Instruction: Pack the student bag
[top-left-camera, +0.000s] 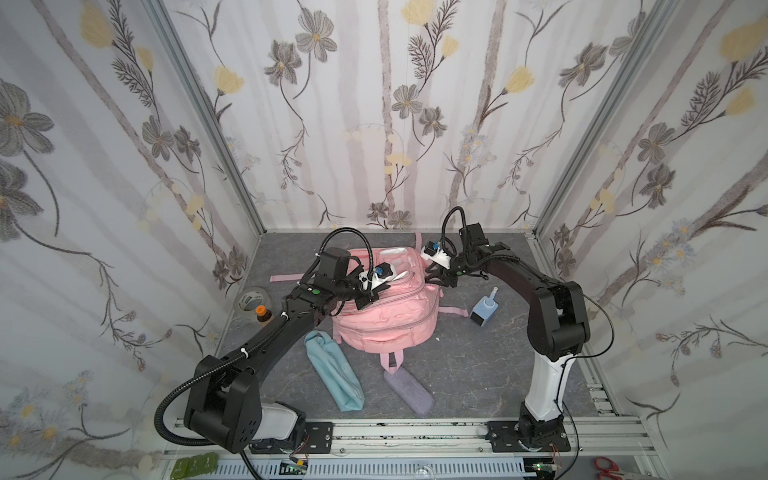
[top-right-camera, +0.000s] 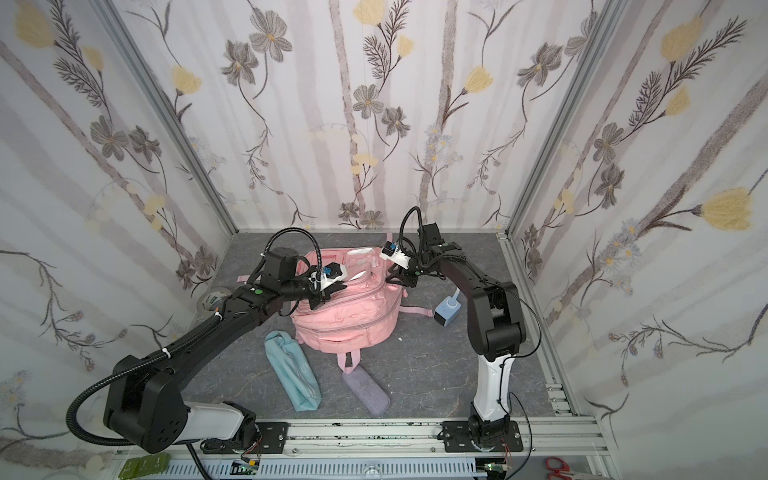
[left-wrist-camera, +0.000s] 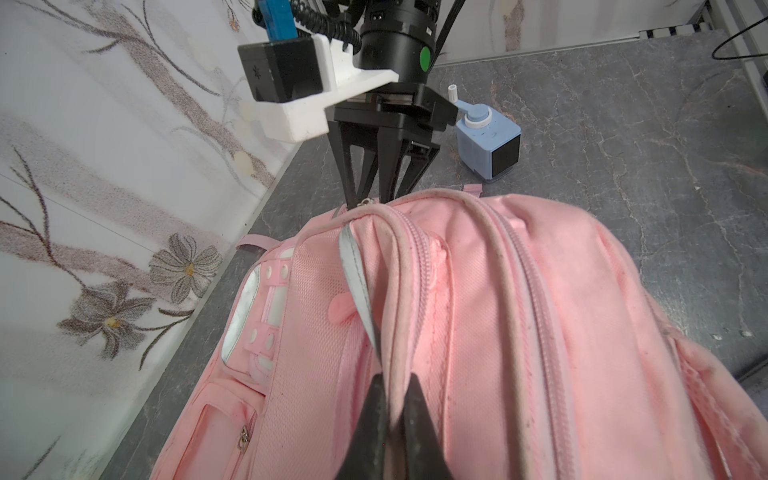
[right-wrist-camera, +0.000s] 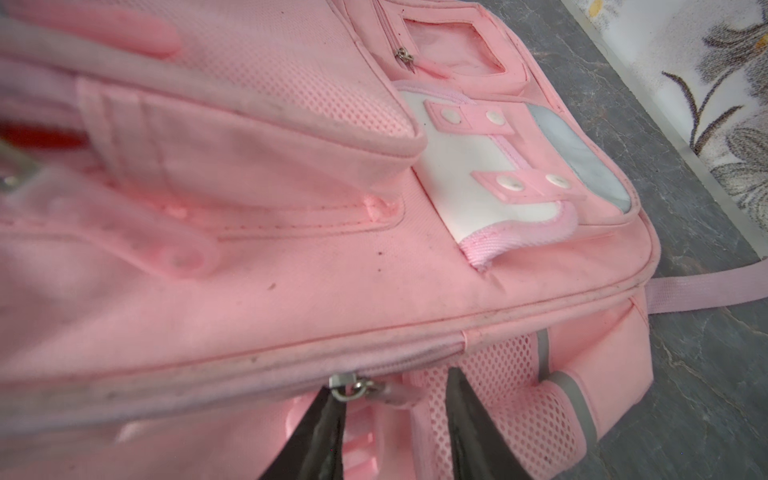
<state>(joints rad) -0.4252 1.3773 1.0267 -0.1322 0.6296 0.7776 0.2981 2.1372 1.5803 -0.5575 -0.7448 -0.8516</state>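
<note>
Left jaws pinch shut on the piping of the bag (top-left-camera: 386, 328) on the table (top-left-camera: 465, 374), while right jaws stand apart around its zip pull (right-wrist-camera: 374, 390) — we'd close squarely, then pull along the track.

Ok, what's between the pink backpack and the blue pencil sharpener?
A pink strap of the backpack lies flat on the grey table, reaching toward the sharpener; otherwise bare. Both top views show it.
</note>
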